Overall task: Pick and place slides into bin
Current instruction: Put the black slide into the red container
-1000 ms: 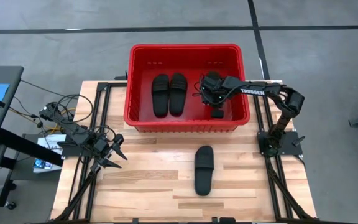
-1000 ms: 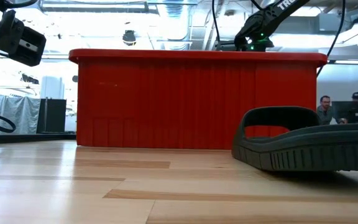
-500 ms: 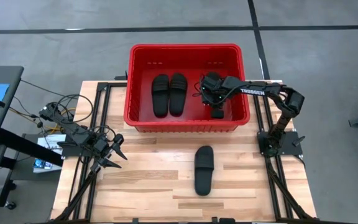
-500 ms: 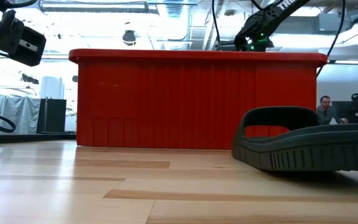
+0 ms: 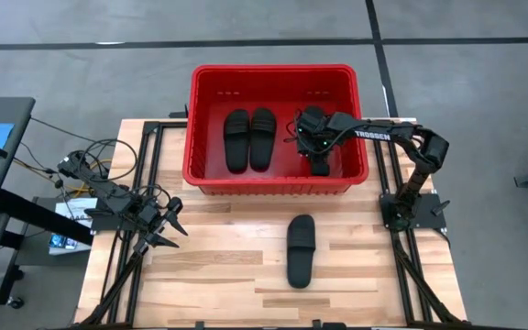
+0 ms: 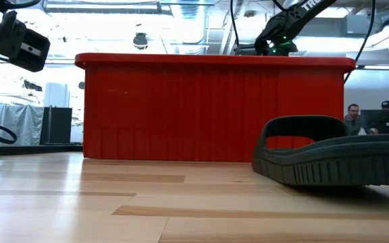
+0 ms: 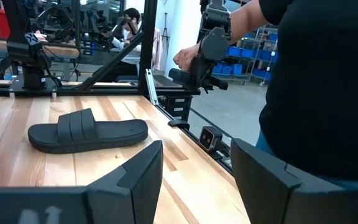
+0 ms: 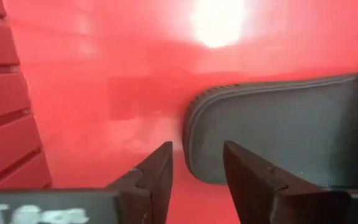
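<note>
The red bin [image 5: 278, 174] stands at the table's far middle, with two black slides [image 5: 248, 139] lying side by side on its floor. A third slide [image 8: 278, 134] lies in the bin's right part, sole down, just beyond my right gripper [image 8: 197, 160]. That gripper is open and reaches down into the bin [image 5: 317, 151]. A fourth slide [image 5: 301, 249] rests sole down on the wood in front of the bin and shows in the left wrist view [image 7: 89, 132]. My left gripper [image 5: 166, 229] waits open at the table's left edge.
The bin's near wall [image 6: 215, 108] rises behind the slide on the table [image 6: 336, 158]. Bare wood lies to the left and right of that slide. A person [image 7: 316, 93] stands beyond the table's edge, holding a control handle [image 7: 204, 46].
In the high view the near end of the slide under my right gripper has shifted a little toward the gripper. Both arms keep their places.
</note>
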You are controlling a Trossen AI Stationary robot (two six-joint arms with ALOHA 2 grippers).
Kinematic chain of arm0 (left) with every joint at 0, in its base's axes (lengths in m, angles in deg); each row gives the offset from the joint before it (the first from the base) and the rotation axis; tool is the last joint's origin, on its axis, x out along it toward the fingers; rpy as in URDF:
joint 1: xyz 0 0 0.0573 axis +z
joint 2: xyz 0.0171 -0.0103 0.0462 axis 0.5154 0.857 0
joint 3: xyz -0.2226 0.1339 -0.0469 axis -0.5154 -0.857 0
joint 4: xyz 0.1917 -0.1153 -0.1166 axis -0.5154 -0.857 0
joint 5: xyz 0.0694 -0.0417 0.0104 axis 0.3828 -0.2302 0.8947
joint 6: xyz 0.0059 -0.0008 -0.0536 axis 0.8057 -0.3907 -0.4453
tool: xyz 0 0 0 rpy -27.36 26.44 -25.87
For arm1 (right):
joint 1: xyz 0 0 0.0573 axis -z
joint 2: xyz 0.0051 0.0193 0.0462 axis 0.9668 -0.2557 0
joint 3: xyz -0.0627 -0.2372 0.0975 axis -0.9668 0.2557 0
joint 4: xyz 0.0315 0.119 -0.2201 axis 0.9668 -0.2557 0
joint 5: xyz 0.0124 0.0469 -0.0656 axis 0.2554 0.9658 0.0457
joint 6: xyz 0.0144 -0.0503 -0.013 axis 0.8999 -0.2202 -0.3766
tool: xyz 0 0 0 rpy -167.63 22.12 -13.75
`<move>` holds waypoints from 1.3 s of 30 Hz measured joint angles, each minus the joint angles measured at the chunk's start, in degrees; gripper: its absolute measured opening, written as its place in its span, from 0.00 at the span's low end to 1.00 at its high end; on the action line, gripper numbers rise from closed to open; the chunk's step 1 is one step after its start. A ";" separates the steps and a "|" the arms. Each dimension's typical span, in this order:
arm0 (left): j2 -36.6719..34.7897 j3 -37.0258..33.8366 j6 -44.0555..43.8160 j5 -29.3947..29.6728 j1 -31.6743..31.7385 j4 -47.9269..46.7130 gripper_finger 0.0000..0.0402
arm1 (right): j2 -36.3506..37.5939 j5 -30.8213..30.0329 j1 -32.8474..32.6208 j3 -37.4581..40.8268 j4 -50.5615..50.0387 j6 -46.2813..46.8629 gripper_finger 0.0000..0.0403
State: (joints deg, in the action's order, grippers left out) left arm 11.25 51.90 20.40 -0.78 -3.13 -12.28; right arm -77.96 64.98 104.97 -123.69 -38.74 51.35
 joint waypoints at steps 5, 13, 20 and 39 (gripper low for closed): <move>0.01 -0.02 0.00 -0.02 0.00 0.02 0.44 | 0.48 -0.24 0.09 0.00 -0.15 -0.80 0.35; 0.01 -0.01 0.00 -0.02 0.01 0.02 0.44 | 5.22 -1.71 0.35 -0.04 0.66 -2.56 0.31; 0.02 -0.02 0.00 0.00 0.00 0.02 0.44 | 10.48 -2.70 0.35 -1.90 0.73 -3.02 0.30; 0.02 -0.02 0.00 -0.02 0.02 0.00 0.44 | 21.32 -6.40 -6.72 -25.63 -10.86 -2.36 0.30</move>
State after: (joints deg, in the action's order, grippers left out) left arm 11.27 51.88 20.40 -0.80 -3.11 -12.27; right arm -56.64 58.58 98.25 -149.33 -49.60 48.99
